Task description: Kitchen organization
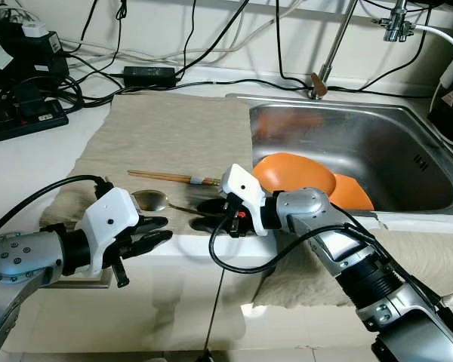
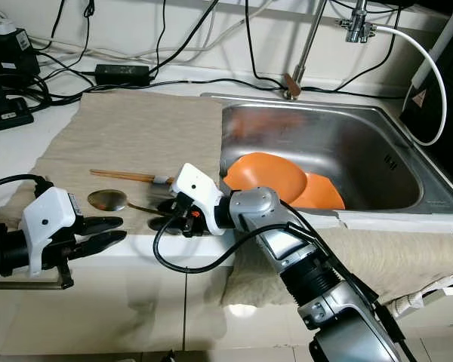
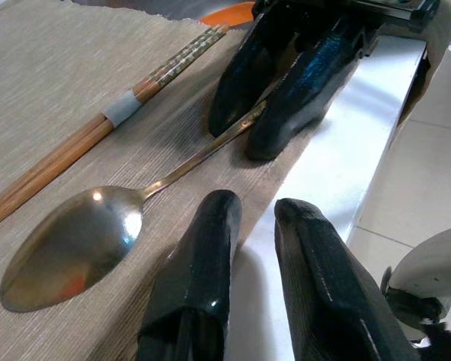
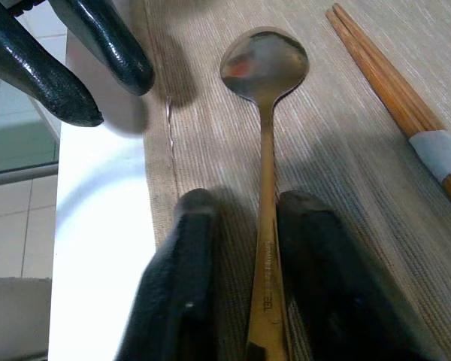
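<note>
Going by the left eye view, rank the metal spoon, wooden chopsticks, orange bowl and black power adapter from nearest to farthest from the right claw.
1. Metal spoon: handle lies between the right claw's fingers.
2. Wooden chopsticks: on the mat just behind the spoon.
3. Orange bowl: inside the steel sink.
4. Black power adapter: near the back wall.

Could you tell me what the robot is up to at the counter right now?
The right gripper is down on the beige cloth, its open fingers straddling the handle of a metal spoon but not yet closed. The left gripper hovers open at the counter edge near the spoon's bowl. Chopsticks lie beside it; orange dishes sit in the sink.
</note>
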